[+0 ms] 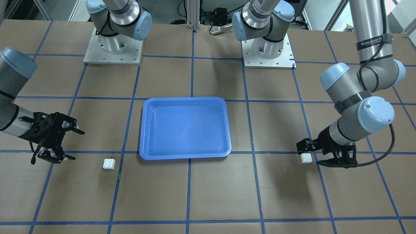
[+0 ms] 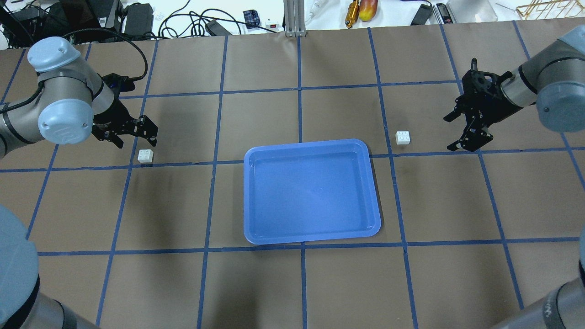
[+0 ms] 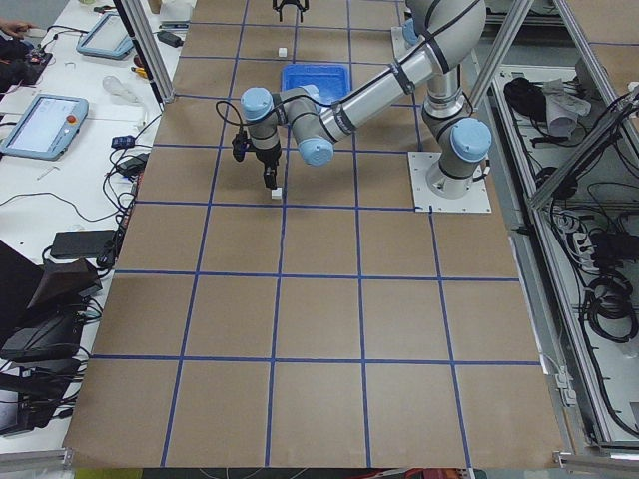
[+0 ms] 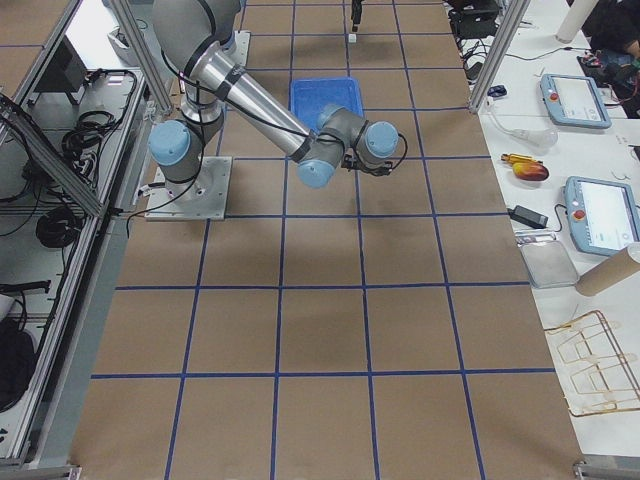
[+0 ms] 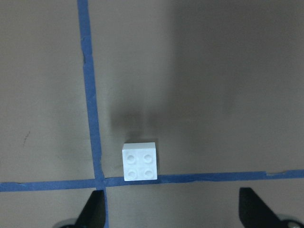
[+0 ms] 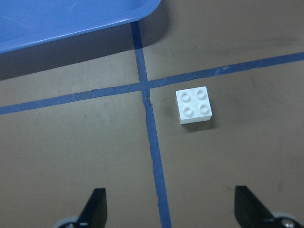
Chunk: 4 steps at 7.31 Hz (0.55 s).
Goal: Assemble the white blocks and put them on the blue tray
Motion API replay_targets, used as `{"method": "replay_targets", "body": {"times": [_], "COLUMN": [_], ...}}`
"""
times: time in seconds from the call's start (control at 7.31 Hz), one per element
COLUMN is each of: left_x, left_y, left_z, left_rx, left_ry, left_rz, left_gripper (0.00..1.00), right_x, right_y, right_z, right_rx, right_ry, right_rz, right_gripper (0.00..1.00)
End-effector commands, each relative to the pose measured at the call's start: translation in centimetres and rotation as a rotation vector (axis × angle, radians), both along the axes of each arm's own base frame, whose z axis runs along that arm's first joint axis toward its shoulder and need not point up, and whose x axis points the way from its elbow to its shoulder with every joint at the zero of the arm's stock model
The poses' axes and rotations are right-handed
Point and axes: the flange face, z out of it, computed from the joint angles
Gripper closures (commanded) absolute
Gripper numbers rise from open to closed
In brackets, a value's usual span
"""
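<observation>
**Two blocks apart on the table, both grippers open**

Table [image 2: 457, 205]: brown paper, marked into squares by blue tape [image 2: 299, 114].

Blue tray [image 2: 311, 192]: flat on the paper at mid-table, between the two arms, long side running across the table.

Left gripper [image 2: 145, 133]: out toward the table's left end, tilted down at the paper. Jaws apart, nothing between them. The wrist view shows both fingertips [image 5: 95, 211] spread wide at the bottom edge.

Right gripper [image 2: 452, 132]: out toward the right end, held above the paper and pointing in toward the tray. Jaws spread wide, holding nothing.

First white block [image 2: 145, 156]: on the paper just beside the left gripper, studs up. It sits in the corner of a tape crossing, its near edge touching one tape line. It lies ahead of the fingers, not between them, nearer one fingertip than the other. Well apart from the tray.

Second white block [image 2: 402, 137]: studs up on bare paper near the tray's far right corner but clear of the rim, just past a tape crossing. It lies between the tray and the right gripper, apart from both.

The two blocks are unjoined, both outside the tray, which lies between them.
</observation>
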Motion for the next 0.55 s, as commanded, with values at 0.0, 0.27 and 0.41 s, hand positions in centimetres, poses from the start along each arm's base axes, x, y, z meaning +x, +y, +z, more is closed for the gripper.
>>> {"method": "replay_targets", "body": {"times": [0.0, 0.27, 0.41], "left_x": [0.1, 0.2, 0.1], "left_y": [0.2, 0.6, 0.7], "left_z": [-1.6, -3.6, -4.3], "left_rx": [-0.002, -0.009, 0.004], "left_ry": [0.0, -0.003, 0.002], "left_rz": [0.003, 0.004, 0.004], "left_gripper": [0.0, 0.0, 0.0], "right_x": [0.6, 1.1, 1.2], "right_y": [0.2, -0.3, -1.3], "right_z": [-4.0, -6.2, -7.3], "right_rx": [0.003, 0.026, -0.013], "right_ry": [-0.082, -0.14, -0.155], "right_rz": [0.035, 0.014, 0.009], "right_gripper": [0.04, 0.05, 0.05]}}
